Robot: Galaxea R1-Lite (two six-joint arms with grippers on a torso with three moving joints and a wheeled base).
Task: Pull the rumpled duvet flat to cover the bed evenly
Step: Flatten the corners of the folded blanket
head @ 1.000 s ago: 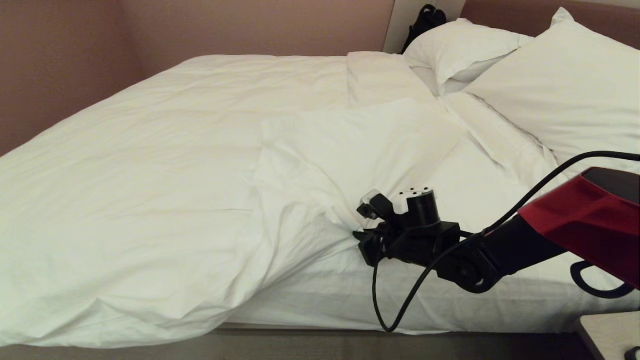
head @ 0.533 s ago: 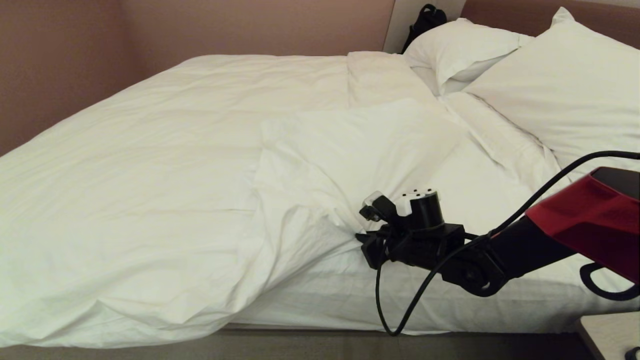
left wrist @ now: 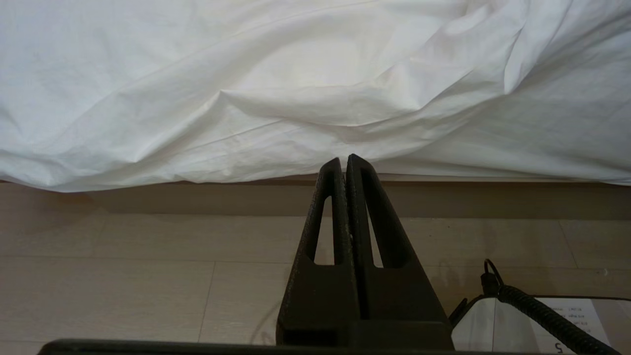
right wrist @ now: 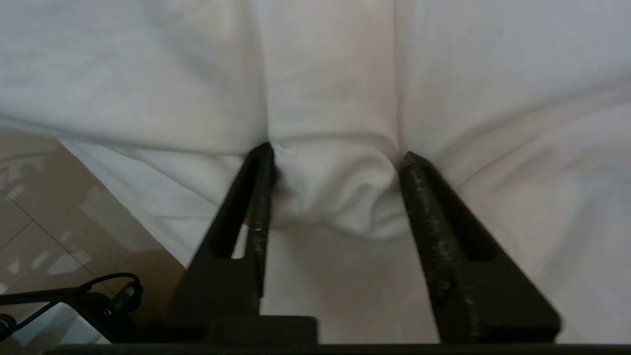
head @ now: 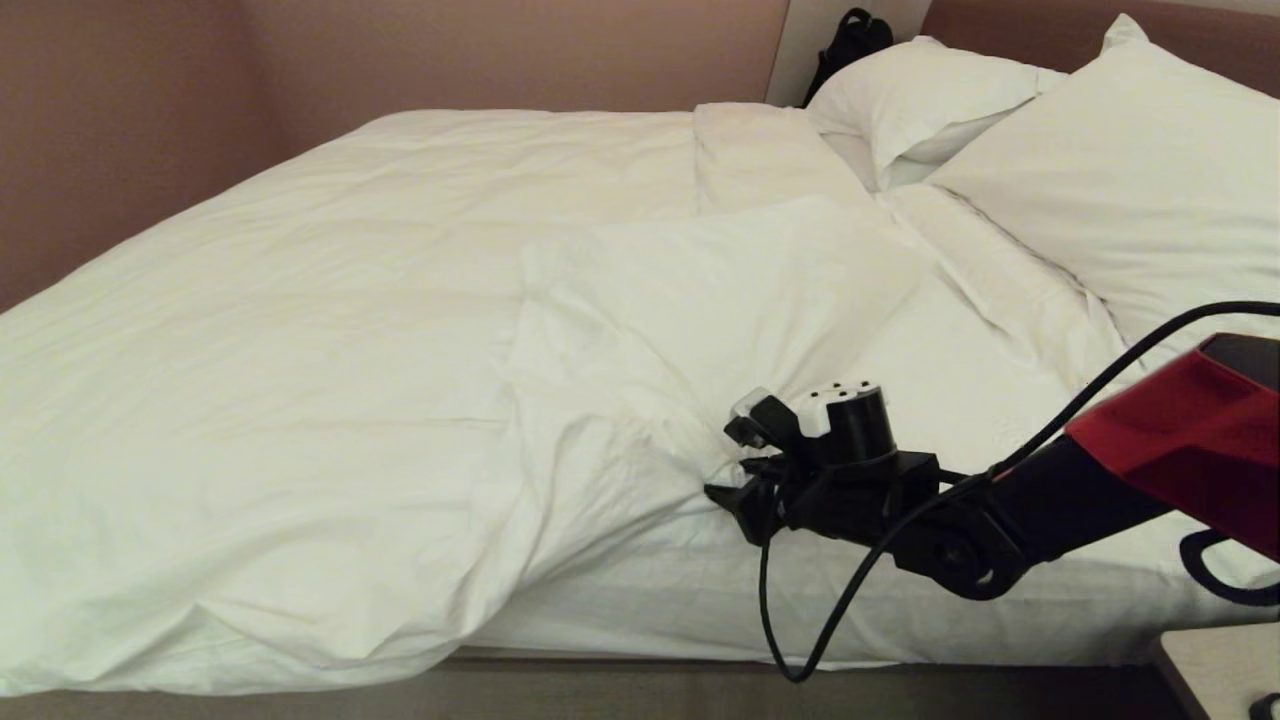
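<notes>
The white duvet (head: 300, 330) lies over the left part of the bed (head: 700, 610), with its near corner folded back and rumpled toward the middle. My right gripper (head: 728, 492) is at the edge of that fold, by the bed's near side. In the right wrist view its fingers (right wrist: 260, 187) stand apart, open, with a loose bunch of duvet (right wrist: 340, 197) between the tips. My left gripper (left wrist: 343, 159) is shut on nothing, low by the floor, pointing at the duvet's hanging edge (left wrist: 296, 98).
Two plump pillows (head: 1100, 170) (head: 920, 90) lean at the head on the right, with bare sheet (head: 1000, 400) below them. A black bag (head: 850, 40) hangs behind. A nightstand corner (head: 1220, 670) shows at the lower right. A cable (head: 800, 630) dangles from the right arm. Wood floor (left wrist: 148, 276) runs along the bed.
My right gripper has opened and let go of the duvet fold. The arm has crept slightly down and right, and the pulled crease has slackened.
</notes>
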